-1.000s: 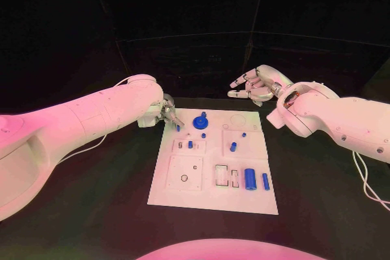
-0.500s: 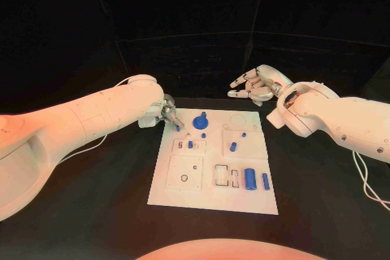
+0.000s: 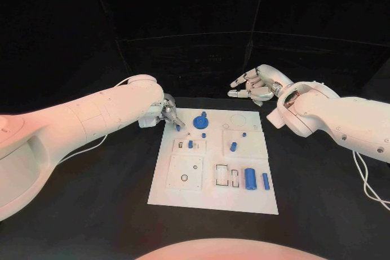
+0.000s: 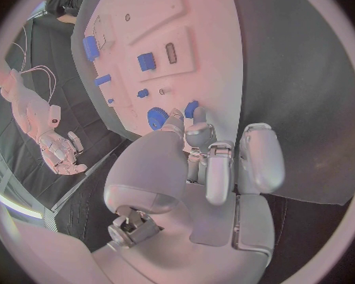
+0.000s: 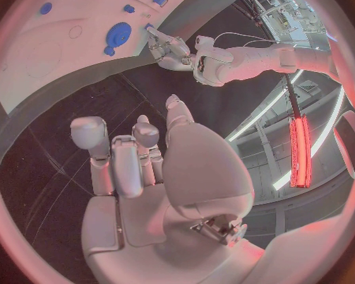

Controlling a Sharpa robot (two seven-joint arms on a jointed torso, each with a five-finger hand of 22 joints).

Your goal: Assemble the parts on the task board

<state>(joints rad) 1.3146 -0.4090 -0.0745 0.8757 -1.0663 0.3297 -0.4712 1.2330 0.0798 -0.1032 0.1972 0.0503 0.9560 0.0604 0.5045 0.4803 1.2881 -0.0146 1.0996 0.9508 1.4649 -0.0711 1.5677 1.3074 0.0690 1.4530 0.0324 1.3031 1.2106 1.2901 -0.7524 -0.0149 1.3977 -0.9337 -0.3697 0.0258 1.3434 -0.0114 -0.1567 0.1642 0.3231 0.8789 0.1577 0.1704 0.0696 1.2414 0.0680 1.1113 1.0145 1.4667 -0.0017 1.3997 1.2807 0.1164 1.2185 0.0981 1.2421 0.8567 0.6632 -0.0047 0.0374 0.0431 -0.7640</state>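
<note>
At the far left corner of the white task board [image 3: 213, 201], the left hand [image 3: 165, 114] is poised to pinch a small blue peg [image 3: 177, 126] between its fingertips, just beside the blue gear-like disc [image 3: 200, 123] that sits near the board's far edge. The left wrist view shows no pinch yet: the peg [image 4: 192, 110] stands just past the parted fingertips [image 4: 199, 132], right over the board's edge. The right hand [image 3: 253, 86] hangs above the table beyond the board's far right corner, well apart from every part, fingers loosely curled and holding nothing. Other blue parts lie across the board — short pegs in the middle, a larger cylinder [image 3: 250, 177] and a slim bar [image 3: 266, 181] toward the near right. The peg looks hard, smooth and very light, likely rigid plastic — it should not deform, but it could twist or slip out of metal fingertips. A pinch across its sides, leaving its lower end free for a hole, looks the safest hold.
</note>
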